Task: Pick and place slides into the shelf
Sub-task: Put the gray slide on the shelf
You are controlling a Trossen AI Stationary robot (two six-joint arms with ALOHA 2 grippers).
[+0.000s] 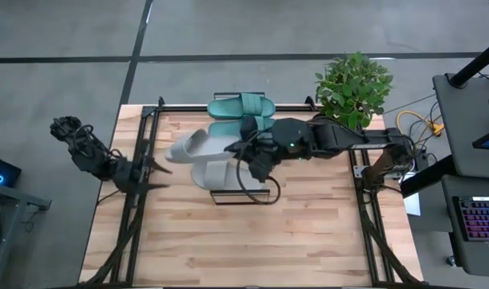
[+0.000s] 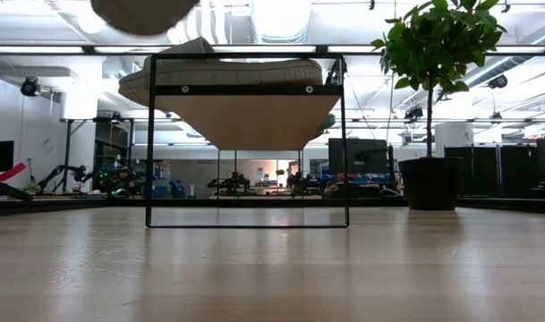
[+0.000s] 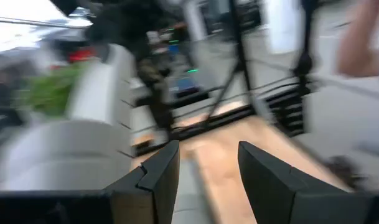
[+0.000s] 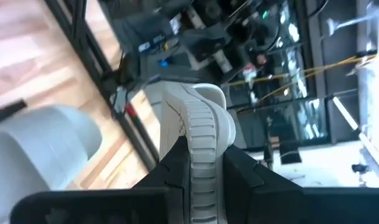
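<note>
Grey slide (image 4: 198,134) sits pinched, apparently edgewise, between right jaws.

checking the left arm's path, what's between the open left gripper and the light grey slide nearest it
Only bare light wood tabletop, seen in the high view. The left gripper points at the light grey ribbed slide sandal, open and holding nothing.

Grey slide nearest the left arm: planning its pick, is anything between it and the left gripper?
Nothing visible. The left gripper is open, with only bare table between it and that grey slide. The right gripper, shut on the other grey slide, is farther right, outside that gap.
</note>
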